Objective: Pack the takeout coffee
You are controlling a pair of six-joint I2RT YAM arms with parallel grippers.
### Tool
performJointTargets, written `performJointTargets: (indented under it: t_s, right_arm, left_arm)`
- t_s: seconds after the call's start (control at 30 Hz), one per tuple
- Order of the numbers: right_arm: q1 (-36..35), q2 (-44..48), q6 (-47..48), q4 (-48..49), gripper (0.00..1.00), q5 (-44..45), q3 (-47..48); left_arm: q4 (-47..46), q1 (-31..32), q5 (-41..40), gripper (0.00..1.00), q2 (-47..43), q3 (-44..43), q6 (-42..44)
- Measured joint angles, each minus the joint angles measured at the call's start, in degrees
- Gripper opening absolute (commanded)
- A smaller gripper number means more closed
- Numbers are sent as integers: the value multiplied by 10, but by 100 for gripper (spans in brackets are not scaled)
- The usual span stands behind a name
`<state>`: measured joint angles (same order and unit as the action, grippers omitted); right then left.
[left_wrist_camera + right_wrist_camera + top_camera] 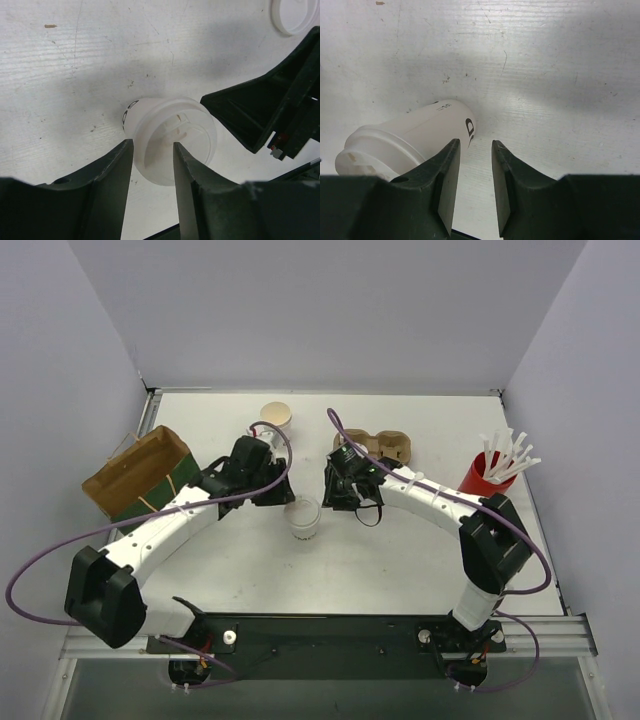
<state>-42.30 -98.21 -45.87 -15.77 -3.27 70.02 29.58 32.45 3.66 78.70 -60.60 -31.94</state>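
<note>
Takeout coffee [302, 517] stands mid-surface [400, 565], likely light, thin-walled, crushable; grip gently around the body below the lid [182, 132]. Both arms' jaws hang parted, empty.

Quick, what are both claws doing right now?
Left claw: open, holding nothing, by the lidded cup.
Right claw: open, empty, beside the same cup.
</note>
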Motion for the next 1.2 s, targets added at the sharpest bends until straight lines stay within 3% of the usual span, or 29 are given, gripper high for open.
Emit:
performJointTargets:
  t_s: [0.1, 0.27, 0.47, 0.7, 1.2]
  right_arm:
    - [6, 4, 12, -6, 28, 0, 0]
    - [11, 21, 44, -31, 29, 5, 9]
    - [-21, 73, 54, -56, 28, 26, 16]
    - [-92, 97, 37, -64, 28, 42, 24]
    - [-104, 71, 24, -71, 26, 54, 52]
  left_arm:
    - [3, -4, -6, 52, -27, 0, -5]
    - [20, -8, -8, 44, -48, -23, -1]
    - [30, -8, -3, 36, 8, -83, 33]
    - [47, -8, 7, 33, 62, -95, 58]
    - [33, -8, 26, 25, 66, -80, 70]
